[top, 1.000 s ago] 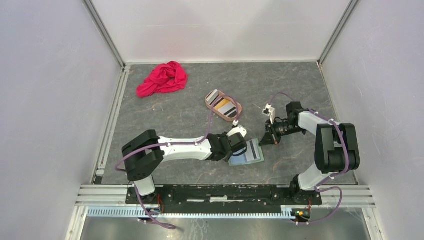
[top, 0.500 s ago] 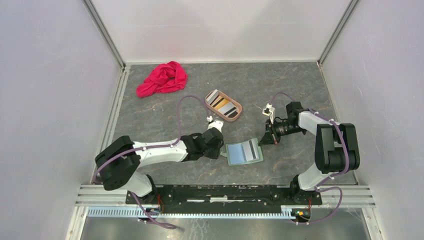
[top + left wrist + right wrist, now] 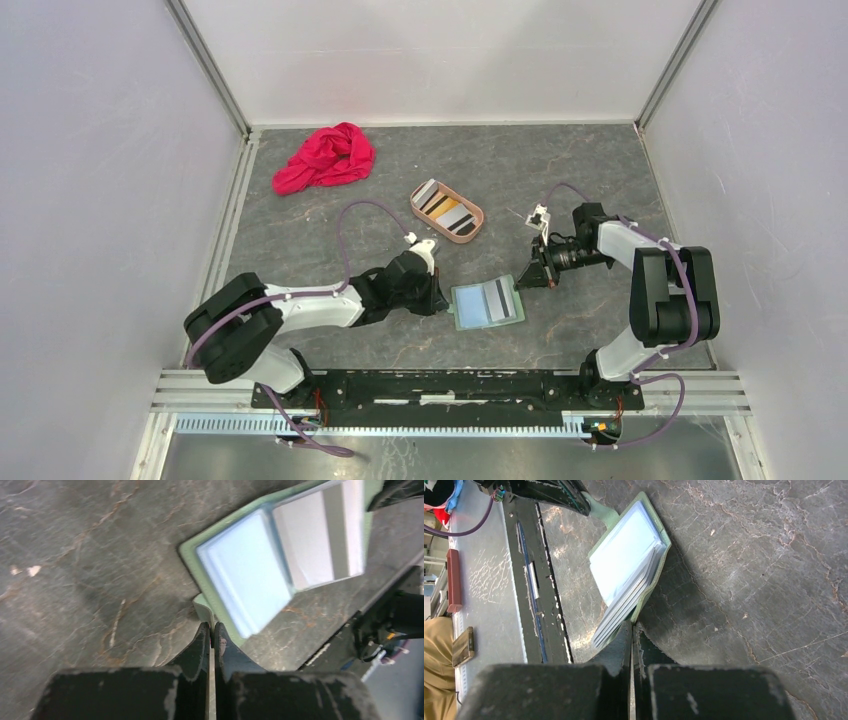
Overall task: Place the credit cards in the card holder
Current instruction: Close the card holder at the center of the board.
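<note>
The sage-green card holder (image 3: 487, 303) lies open on the table, light blue inside, with a grey card (image 3: 507, 298) in its right half. My left gripper (image 3: 443, 299) is at its left edge, jaws shut on the snap tab (image 3: 202, 609). My right gripper (image 3: 525, 281) is at the holder's far right corner, jaws shut on the green cover edge (image 3: 638, 611). The holder also shows in the left wrist view (image 3: 250, 575) and the right wrist view (image 3: 624, 550). More credit cards (image 3: 445, 208), orange, grey and white, lie in the pinkish-tan oval tray (image 3: 472, 228).
A red cloth (image 3: 325, 157) lies at the back left. The metal rail (image 3: 450, 385) with the arm bases runs along the near edge. White walls close in the table on three sides.
My left gripper was over the open holder, drew back to the left off it, then came to its snap tab. The holder and my right gripper have stayed in place.
</note>
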